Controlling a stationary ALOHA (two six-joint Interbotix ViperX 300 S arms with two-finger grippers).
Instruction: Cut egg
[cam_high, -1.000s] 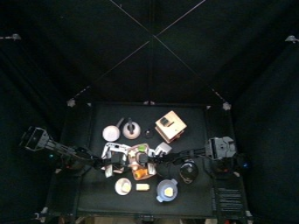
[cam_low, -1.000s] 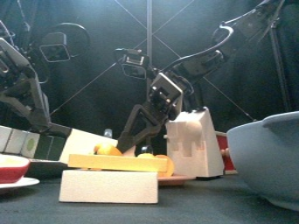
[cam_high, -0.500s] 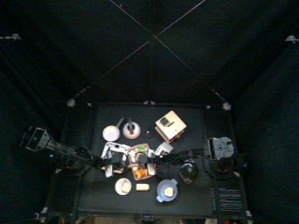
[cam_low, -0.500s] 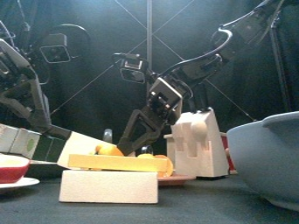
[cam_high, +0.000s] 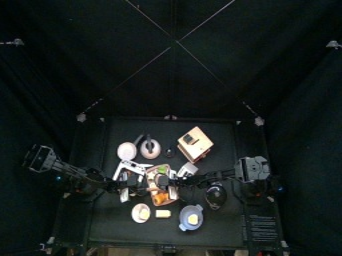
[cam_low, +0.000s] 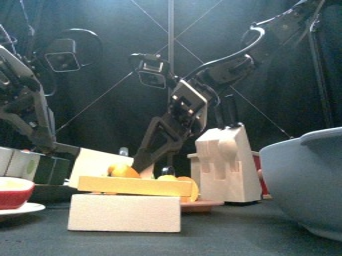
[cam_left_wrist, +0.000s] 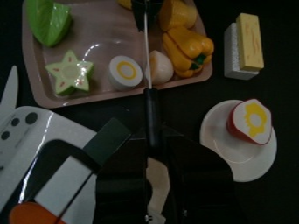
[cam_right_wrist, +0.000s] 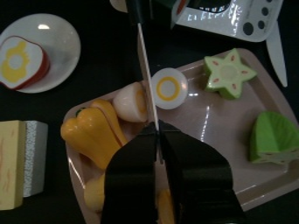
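Observation:
The egg lies in two halves on the pink tray (cam_right_wrist: 216, 114). One half (cam_right_wrist: 170, 87) shows its yolk; the other (cam_right_wrist: 128, 101) lies on its side. My right gripper (cam_right_wrist: 152, 131) is shut on a knife (cam_right_wrist: 138, 52), and the thin blade runs between the two halves. In the front view this gripper (cam_low: 171, 115) slants down towards the tray. The left gripper (cam_left_wrist: 147, 136) hovers beside the tray, at the knife's black handle. The knife runs from this gripper between the halves; I cannot tell whether it holds that.
On the tray are a yellow pepper (cam_right_wrist: 93, 131), a star fruit slice (cam_right_wrist: 230, 70) and a green piece (cam_right_wrist: 271, 136). A plate (cam_right_wrist: 26, 74) with a red-yellow fruit half lies beside it. A white rack (cam_low: 225, 165) and a grey bowl (cam_low: 307, 180) stand near the front.
The right gripper with the knife has stayed in place over the tray. The egg halves lie where they were.

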